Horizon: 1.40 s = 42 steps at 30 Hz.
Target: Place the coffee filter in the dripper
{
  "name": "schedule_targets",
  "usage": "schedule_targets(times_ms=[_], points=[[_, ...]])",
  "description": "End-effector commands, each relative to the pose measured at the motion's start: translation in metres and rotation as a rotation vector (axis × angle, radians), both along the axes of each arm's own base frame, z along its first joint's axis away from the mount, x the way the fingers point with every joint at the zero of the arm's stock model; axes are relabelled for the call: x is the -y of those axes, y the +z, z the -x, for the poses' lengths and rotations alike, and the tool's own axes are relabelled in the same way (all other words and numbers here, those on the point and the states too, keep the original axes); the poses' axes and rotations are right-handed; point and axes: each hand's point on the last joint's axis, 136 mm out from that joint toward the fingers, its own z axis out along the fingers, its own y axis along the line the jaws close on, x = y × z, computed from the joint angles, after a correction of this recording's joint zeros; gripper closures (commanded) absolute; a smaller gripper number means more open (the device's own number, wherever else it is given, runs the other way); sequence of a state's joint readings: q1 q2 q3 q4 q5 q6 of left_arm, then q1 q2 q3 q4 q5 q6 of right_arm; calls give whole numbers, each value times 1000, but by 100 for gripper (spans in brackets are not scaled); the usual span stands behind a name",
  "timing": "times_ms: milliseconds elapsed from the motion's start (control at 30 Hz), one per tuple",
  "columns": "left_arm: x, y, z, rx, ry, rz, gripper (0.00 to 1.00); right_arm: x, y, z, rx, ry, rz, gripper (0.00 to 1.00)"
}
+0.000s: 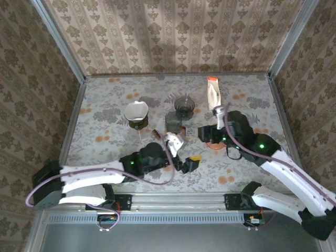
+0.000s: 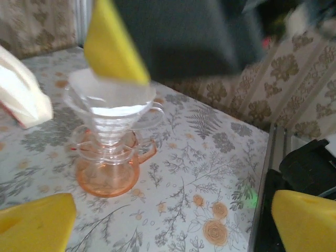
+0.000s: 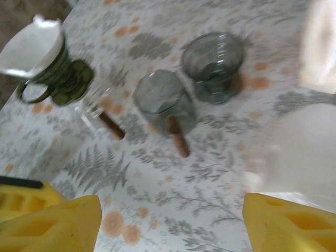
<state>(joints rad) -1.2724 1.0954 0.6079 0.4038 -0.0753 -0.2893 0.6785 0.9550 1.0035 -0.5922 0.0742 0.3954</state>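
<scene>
— Nearest the left wrist lens?
— Left gripper (image 2: 173, 212). Yellow pads (image 2: 34, 223) sit in the two lower corners, jaws spread wide, nothing between them.
— Filter?
— White coffee filter (image 2: 110, 92) is seated in the clear dripper (image 2: 113, 126), which stands on an orange glass base (image 2: 107, 181). It is ahead of the left gripper and apart from it.
— Right side?
— Right gripper (image 3: 173, 223) hangs over the dripper, jaws apart, nothing clamped. One yellow finger (image 2: 113, 47) is down at the filter's rim; touching or not, cannot tell.
— What's around it?
— White filter pack (image 1: 212, 97) with an orange end lies just beyond the dripper. To the left are two grey glass vessels, near (image 3: 160, 97) and far (image 3: 212, 60), close together and apparently empty; a brown handle (image 3: 178, 139) juts from the near one. Further left is a green dripper (image 3: 63, 79) holding its own white filter (image 3: 31, 50). All rest on the floral tabletop (image 1: 105, 142).
</scene>
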Motion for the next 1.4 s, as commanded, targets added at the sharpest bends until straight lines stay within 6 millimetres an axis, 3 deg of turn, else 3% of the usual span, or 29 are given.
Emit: schedule_targets(times_ms=[0,233,533,833,1033,1200,1367], points=[[-43,-25,-8,-36,134,-94,0,-31,5,-10,11,54,29,27],[-115,-14,-6,-87,268,17,0,-71,-45,-38,-118,51,166,29],[-157,-20,-9,-108,364,61,0,-76,-104,-72,-212,6,360,35],[-162,-26,-10,-106,382,43,0,-77,-143,-95,-299,53,425,37],[-163,-27,-11,-106,388,49,0,-78,-162,-103,-333,66,478,44],[-163,-27,-12,-109,391,53,0,-77,-163,-100,-334,76,482,60],[-163,-24,-13,-106,395,67,0,-76,-161,-82,-334,104,478,77]])
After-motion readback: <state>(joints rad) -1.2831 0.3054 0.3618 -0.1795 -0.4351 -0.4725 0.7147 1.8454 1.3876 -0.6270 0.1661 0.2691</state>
